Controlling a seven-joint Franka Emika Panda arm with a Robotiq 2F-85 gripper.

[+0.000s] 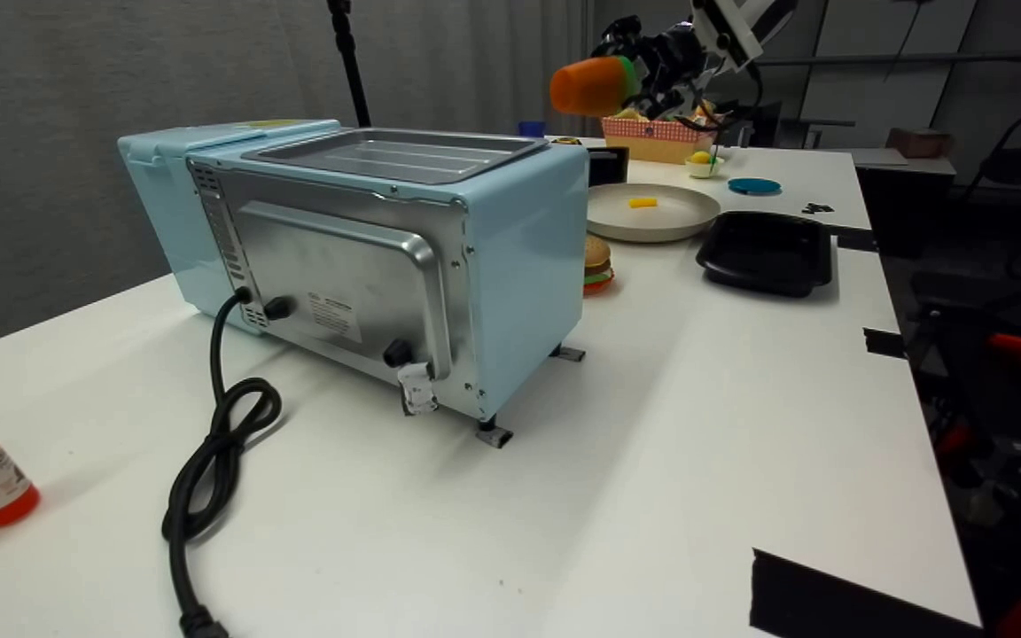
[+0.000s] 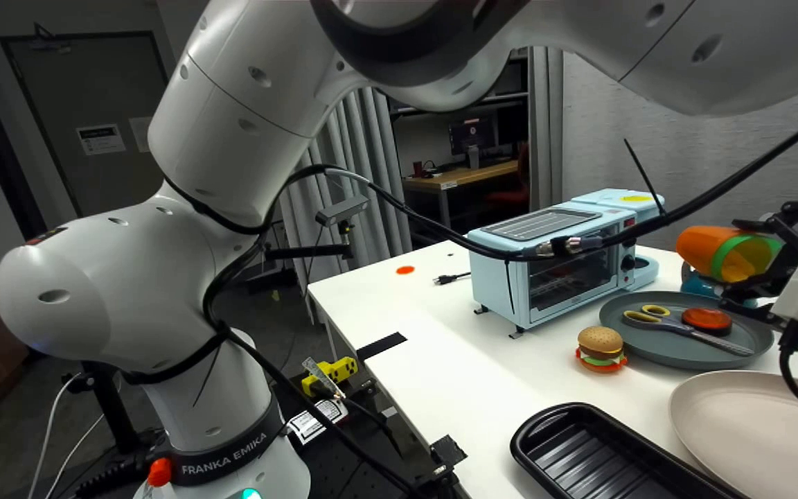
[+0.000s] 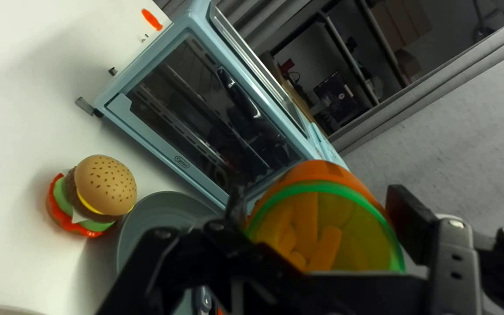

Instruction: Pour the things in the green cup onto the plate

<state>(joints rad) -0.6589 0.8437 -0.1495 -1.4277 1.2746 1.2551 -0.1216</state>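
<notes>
And there's the cup (image 1: 593, 87), up in the air, orange outside with a green rim, lying over on its side and close to level in both exterior views! The gripper (image 3: 317, 205) has it near the mouth end, fingers (image 3: 409, 223) clamped on opposite sides of its wall, and nothing else is carrying it. Peer in from the wrist view and there are the orange sticks (image 3: 326, 247), several of them, resting inside the cup, so this pour looks far from finished. Down on the pale plate (image 1: 652, 226) lies a single yellow piece (image 1: 643, 203); whether it came out of this cup, I can't tell. The step in hand, I'd judge, is the pour itself: cup lifted, cup tipped, most of the load not yet out. But look at the position! In an exterior view the cup shows up past the grey plate (image 2: 638, 341), the one bearing the scissors (image 2: 684, 331), yet the pale plate is close enough to it. So the next move calls for no carry sideways, just the grip held tight and a slow further roll until the opening points down and the sticks slide out rather than scatter; tip it right here and they'd likely miss the target
</notes>
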